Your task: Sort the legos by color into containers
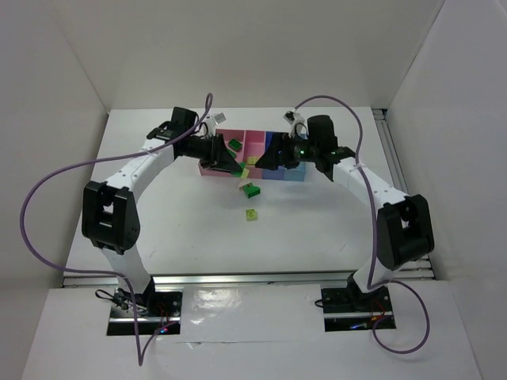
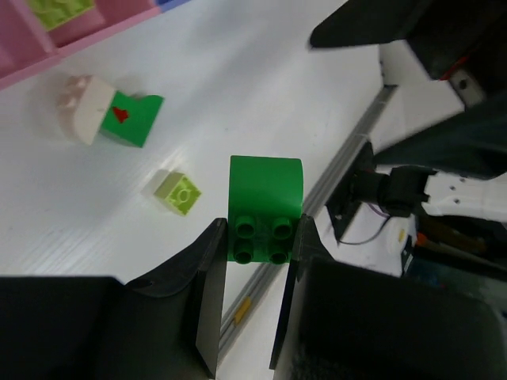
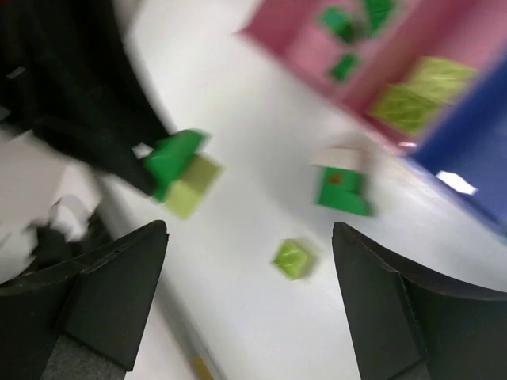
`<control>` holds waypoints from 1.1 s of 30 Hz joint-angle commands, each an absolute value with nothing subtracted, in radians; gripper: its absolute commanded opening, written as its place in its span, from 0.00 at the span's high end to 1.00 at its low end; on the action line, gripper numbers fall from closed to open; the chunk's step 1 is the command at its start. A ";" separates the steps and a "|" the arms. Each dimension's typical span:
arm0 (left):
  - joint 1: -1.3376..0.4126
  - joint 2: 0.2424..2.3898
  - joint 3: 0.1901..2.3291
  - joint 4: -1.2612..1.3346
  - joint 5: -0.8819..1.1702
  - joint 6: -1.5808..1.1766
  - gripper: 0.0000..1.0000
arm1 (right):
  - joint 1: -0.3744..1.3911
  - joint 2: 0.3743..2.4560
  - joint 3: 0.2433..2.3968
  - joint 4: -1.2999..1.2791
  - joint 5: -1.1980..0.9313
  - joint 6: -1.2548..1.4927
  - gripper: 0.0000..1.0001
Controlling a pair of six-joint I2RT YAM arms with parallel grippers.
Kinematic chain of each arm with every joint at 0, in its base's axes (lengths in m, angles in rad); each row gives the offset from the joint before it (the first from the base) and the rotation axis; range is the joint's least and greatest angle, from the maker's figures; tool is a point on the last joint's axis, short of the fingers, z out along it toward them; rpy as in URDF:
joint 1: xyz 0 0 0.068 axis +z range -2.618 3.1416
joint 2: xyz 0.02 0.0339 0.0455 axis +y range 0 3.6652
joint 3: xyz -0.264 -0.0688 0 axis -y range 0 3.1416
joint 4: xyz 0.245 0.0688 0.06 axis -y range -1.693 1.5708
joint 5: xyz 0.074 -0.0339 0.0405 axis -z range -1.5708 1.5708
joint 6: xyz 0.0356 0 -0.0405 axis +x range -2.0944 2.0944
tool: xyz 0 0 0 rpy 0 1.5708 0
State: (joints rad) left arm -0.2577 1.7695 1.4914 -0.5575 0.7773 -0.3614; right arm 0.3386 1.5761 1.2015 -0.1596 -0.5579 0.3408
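Lego (image 2: 265,190), bright green, four-studded, one end rounded, in left hand (image 2: 260,237).

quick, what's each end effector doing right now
left end effector: closed on a green brick
right end effector: open, holding nothing

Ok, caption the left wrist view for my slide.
Left gripper clamps a green brick; a small yellow-green brick and a green-and-white piece lie on the table beyond.
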 commanded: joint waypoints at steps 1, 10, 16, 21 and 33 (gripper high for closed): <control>-0.253 1.792 1.537 -0.560 0.978 -0.319 1.00 | 0.337 1.646 1.219 -0.063 -1.029 0.295 0.08; -0.253 1.799 1.568 -0.551 1.172 -0.284 1.00 | 0.374 1.753 1.327 -0.088 -1.155 0.274 0.08; -0.253 1.799 1.568 -0.541 1.204 -0.275 1.00 | 0.374 1.753 1.264 0.178 -1.201 0.458 0.25; -0.253 1.799 1.568 -0.541 1.204 -0.275 1.00 | 0.393 1.764 1.275 0.189 -1.210 0.480 0.42; -0.201 1.781 1.568 -0.465 1.052 -0.379 1.00 | 0.383 1.755 1.266 0.014 -1.069 0.396 0.65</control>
